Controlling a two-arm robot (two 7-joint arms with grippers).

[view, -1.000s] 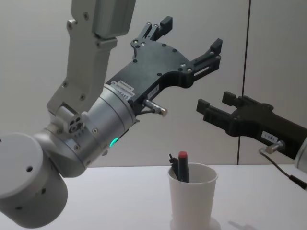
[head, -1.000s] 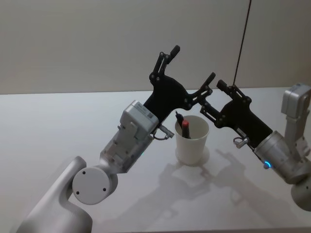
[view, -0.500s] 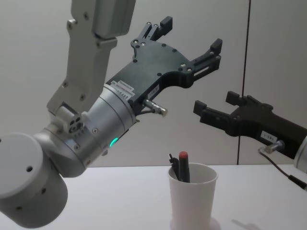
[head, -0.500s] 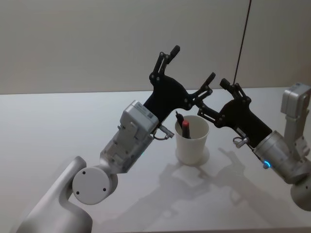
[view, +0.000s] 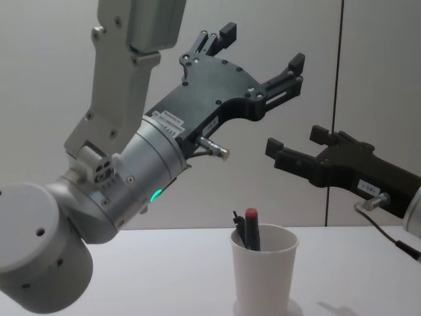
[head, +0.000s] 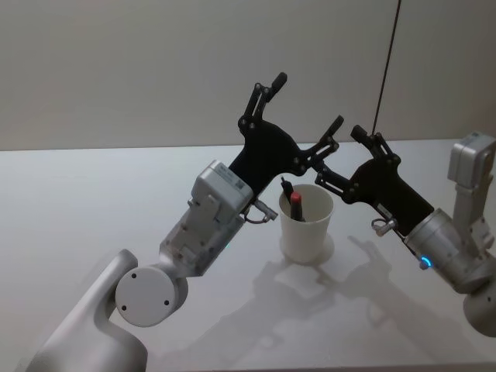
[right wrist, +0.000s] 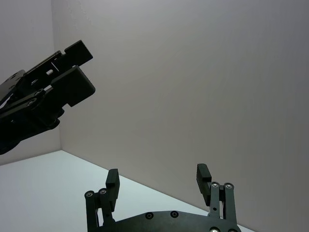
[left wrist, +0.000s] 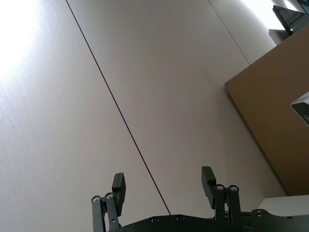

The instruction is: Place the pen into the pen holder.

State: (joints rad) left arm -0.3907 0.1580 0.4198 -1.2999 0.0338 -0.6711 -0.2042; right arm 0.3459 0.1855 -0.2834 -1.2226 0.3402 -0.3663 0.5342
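Your pen [head: 295, 204] stands inside the white paper-cup pen holder [head: 306, 225], red cap up, beside a dark clip. Placement looks done. Left gripper [head: 304, 101] hangs above the cup, fingers spread, holding nothing. Right gripper [head: 339, 156] is just beside the rim, also spread and empty. Only arm retreat seems left.

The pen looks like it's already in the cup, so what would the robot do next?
Probably pull both arms back. The pen stands inside the cup, and the left gripper and right gripper hang open above it, holding nothing.
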